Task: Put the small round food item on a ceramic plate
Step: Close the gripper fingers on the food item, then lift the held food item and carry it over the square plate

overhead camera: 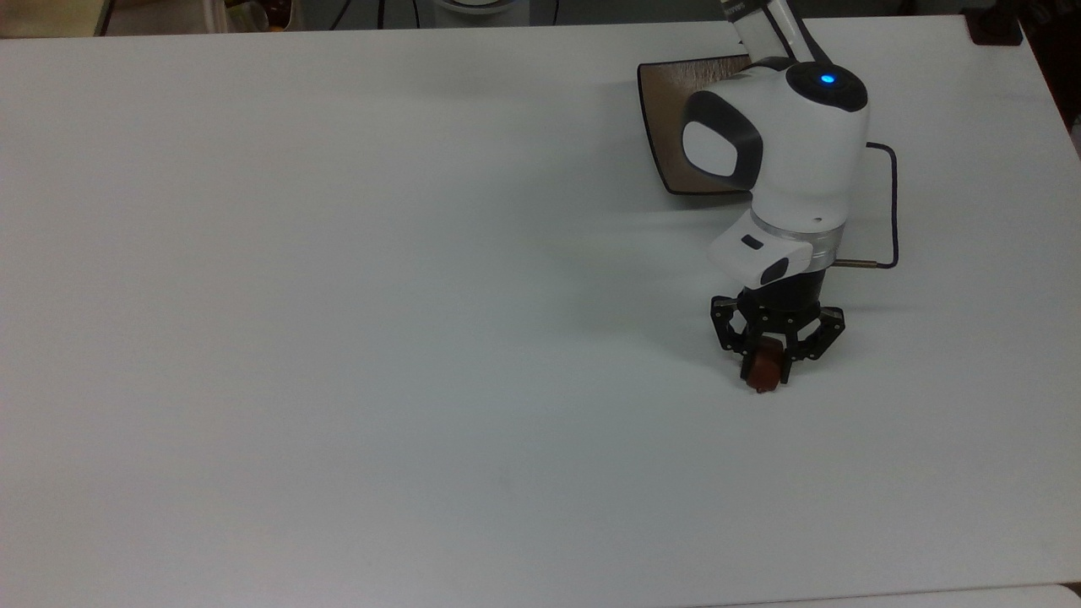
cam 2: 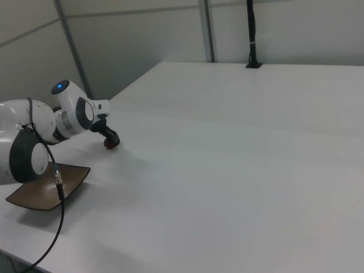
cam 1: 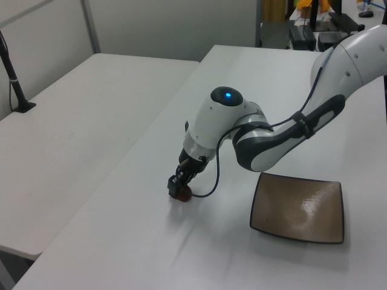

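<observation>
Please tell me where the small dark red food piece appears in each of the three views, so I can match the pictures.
Top view: the food piece is right of centre, between the fingers of the gripper, below the brown plate.
Left view: the food piece is near the centre, left of the plate.
Right view: the food piece is at the left, above the plate.
Shared landmark: the brown plate.

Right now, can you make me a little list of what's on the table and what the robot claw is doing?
food: small dark reddish-brown round chunk, on the white table
claw: black two-finger gripper, closing on the chunk
plate: square brown ceramic plate, nothing on it in the left view
plate and food: apart, the arm between them in the top view
task: chunk being gripped, not yet lifted to the plate
</observation>
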